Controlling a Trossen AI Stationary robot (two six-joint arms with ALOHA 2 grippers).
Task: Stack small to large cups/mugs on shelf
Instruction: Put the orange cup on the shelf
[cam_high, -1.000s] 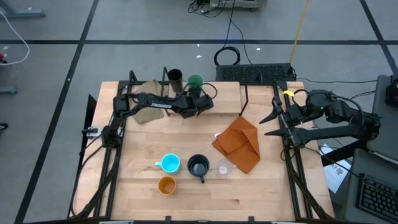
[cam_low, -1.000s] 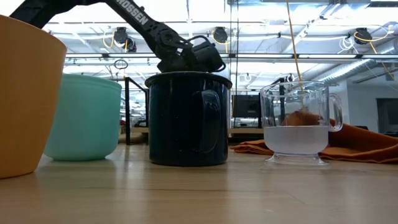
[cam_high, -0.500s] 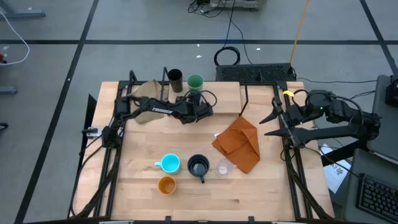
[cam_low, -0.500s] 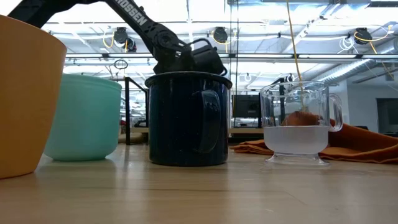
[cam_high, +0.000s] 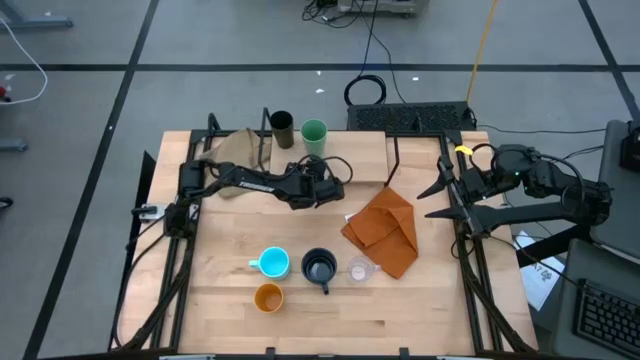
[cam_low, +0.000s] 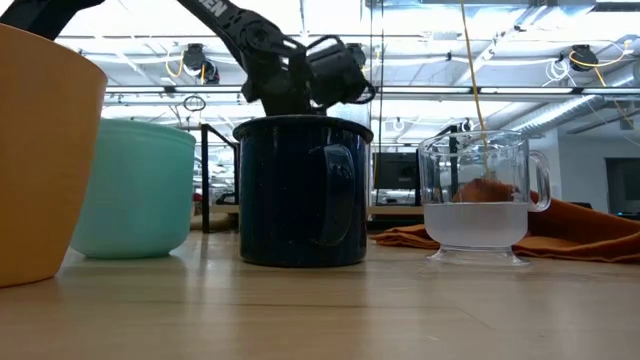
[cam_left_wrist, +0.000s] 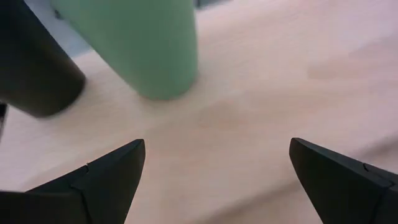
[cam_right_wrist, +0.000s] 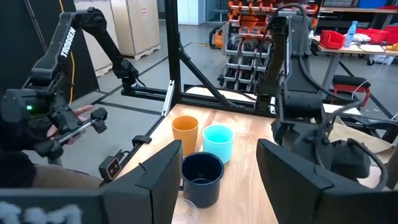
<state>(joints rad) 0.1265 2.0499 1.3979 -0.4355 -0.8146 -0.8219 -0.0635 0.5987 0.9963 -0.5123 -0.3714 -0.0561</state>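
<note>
Left tool (cam_high: 325, 178) has backed away from green cup (cam_high: 314, 132), empty.

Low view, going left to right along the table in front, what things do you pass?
Orange cup → light blue mug → dark navy mug → clear cup → orange cloth.

Ahead of your open left gripper (cam_left_wrist: 214, 168) the green cup (cam_left_wrist: 140, 43) and dark brown cup (cam_left_wrist: 34, 68) stand close together; bare shelf (cam_left_wrist: 267, 81) lies beside them.
</note>
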